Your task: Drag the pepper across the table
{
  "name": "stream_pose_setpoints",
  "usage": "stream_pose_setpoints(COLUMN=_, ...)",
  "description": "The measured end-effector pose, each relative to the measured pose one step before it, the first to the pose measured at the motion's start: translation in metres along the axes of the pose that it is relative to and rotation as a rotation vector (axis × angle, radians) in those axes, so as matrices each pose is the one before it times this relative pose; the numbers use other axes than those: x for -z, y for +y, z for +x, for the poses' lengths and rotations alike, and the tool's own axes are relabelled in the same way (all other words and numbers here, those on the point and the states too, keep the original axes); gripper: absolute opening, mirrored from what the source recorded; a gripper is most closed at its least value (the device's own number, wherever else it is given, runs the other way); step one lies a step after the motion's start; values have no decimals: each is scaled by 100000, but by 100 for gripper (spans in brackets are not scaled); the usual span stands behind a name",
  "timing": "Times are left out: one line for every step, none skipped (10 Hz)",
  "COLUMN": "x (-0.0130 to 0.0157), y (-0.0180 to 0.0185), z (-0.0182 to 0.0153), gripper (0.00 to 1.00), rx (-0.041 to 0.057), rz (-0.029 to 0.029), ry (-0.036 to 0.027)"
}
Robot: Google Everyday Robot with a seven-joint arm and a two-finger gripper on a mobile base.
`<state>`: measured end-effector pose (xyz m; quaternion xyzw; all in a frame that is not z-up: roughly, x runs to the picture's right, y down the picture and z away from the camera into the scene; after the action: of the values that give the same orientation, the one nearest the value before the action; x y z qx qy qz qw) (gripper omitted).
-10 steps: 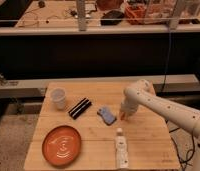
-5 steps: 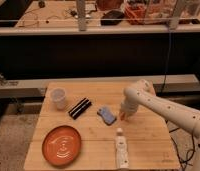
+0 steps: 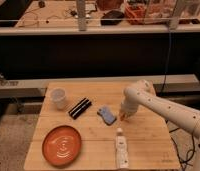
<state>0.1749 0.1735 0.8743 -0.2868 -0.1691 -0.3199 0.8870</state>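
Camera view: gripper (image 3: 123, 117) lowered at mid-table, its grip state impossible to tell, pepper (image 3: 122, 118) seen only as a small orange speck at its tip, on the wooden table (image 3: 148, 140), just right of a blue object (image 3: 107, 115)

pincer (image 3: 122, 117) white | plate (image 3: 62, 145) orange | cup (image 3: 58, 97) white | table (image 3: 148, 140) tan wood

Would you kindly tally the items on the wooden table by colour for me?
Orange: 1, plate
White: 2, cup, bottle
Black: 1, flat case
Blue: 1, packet
Total: 5
The claw sits down at the tabletop, right of the packet.
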Motion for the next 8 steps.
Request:
stream_pose_setpoints(x=36, y=-21, z=-21, gripper=0, rx=2, rz=-17, ry=-28)
stream_pose_setpoints(x=119, y=64, z=-33, gripper=0, rx=-21, rz=-168, ry=-55)
stream_pose_setpoints(x=3, y=51, z=-23, gripper=0, rx=7, rz=-120, ry=-55)
stream_pose_setpoints(x=-9, y=33, z=-17, gripper=0, rx=-115, rz=-31, ry=9)
stream_pose_setpoints(x=-116, y=75, z=-139, gripper=0, rx=-519, rz=50, ry=-122)
stream_pose_setpoints(x=-24, y=73, z=-33, gripper=0, rx=-332, rz=57, ry=-88)
stream_pose_setpoints(x=68, y=-12, z=-51, gripper=0, rx=91, rz=-118, ry=-46)
stream_pose_setpoints(x=70, y=73, z=-97, gripper=0, rx=55, rz=-209, ry=-153)
